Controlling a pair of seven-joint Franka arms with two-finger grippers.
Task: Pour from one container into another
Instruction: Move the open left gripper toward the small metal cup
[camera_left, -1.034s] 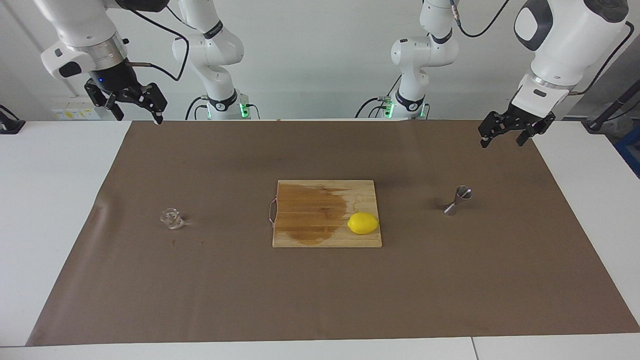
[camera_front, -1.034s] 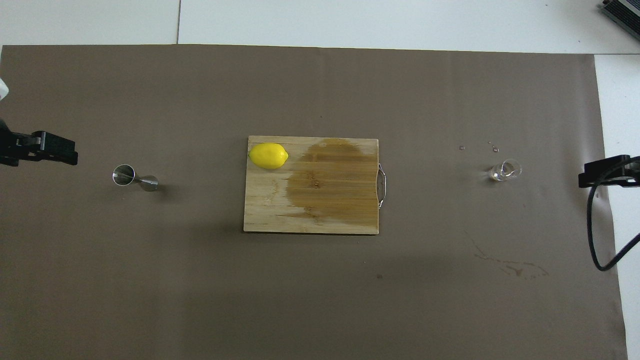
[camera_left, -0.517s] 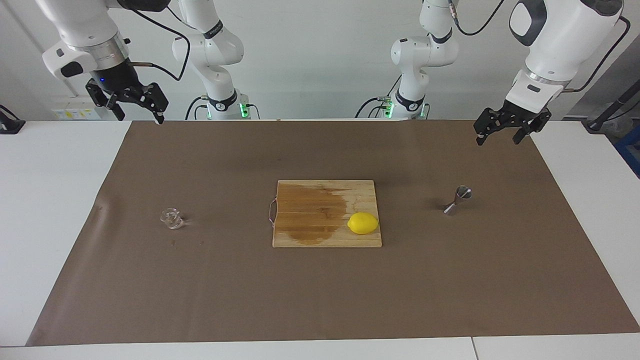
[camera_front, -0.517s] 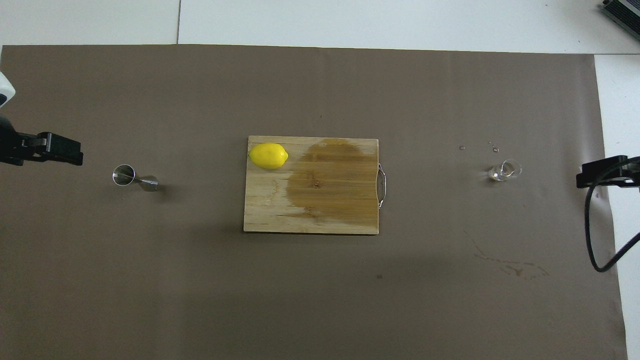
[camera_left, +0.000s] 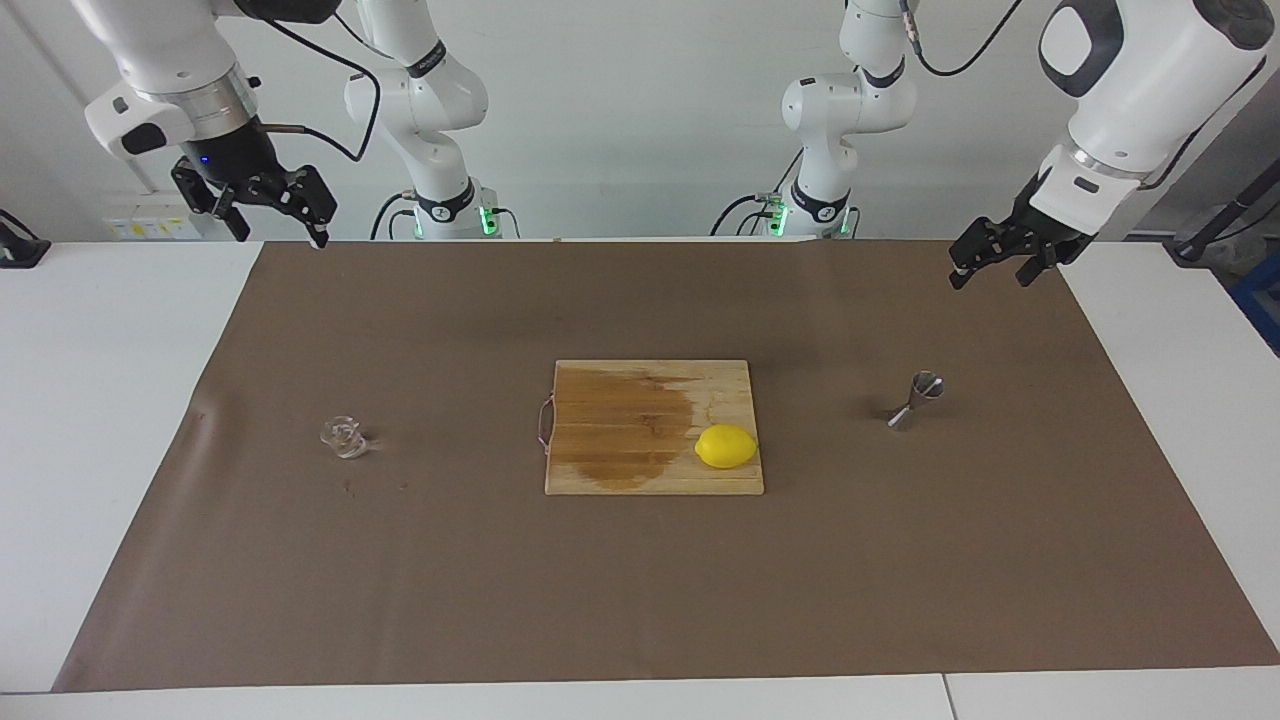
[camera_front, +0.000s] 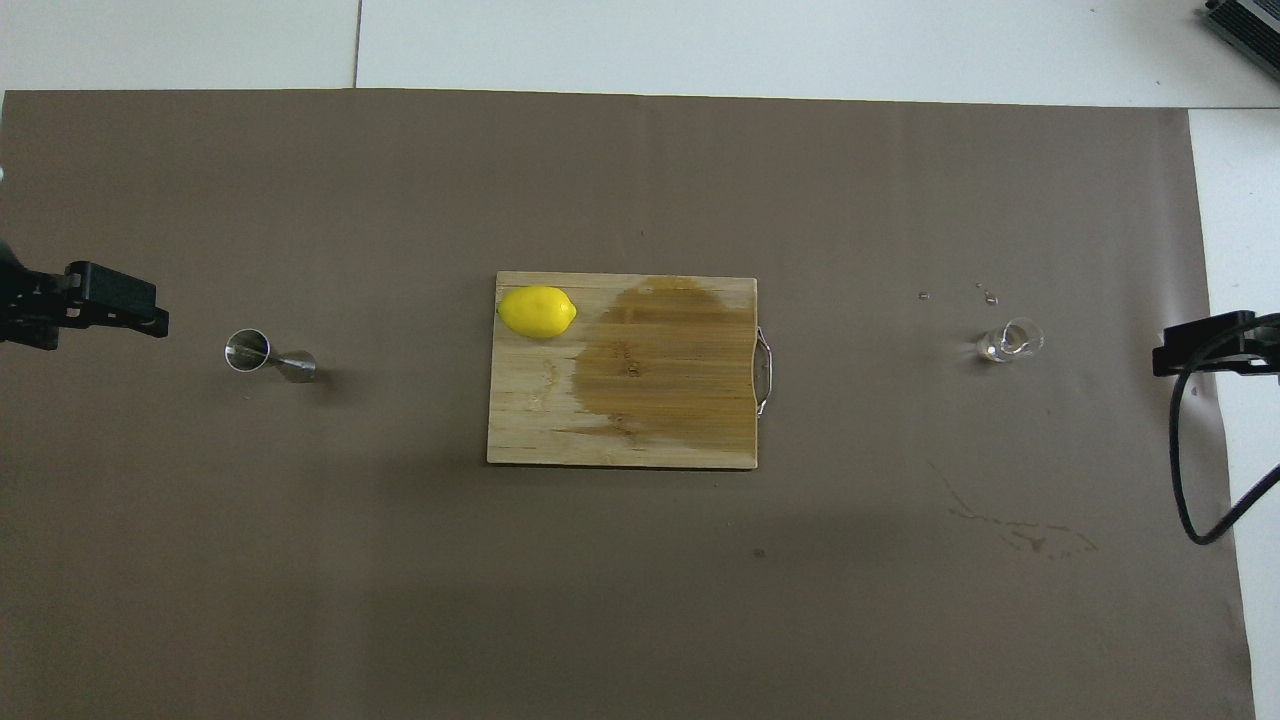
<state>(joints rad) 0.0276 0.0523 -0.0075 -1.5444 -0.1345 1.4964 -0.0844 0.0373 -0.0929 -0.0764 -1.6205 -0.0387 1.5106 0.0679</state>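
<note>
We see the glass vessel (camera_left: 344, 437) toward the right arm's end from the cutting board (camera_left: 640, 470), jigger (camera_left: 916, 399) toward the left's; left gripper (camera_left: 994, 267) and right gripper (camera_left: 268, 215) hang open, empty.

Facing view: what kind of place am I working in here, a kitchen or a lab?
Most likely a robot lab staged as a bar or kitchen bench: a white table under a brown mat, two arms on fixed bases, and props: cutting board, lemon, jigger.
</note>
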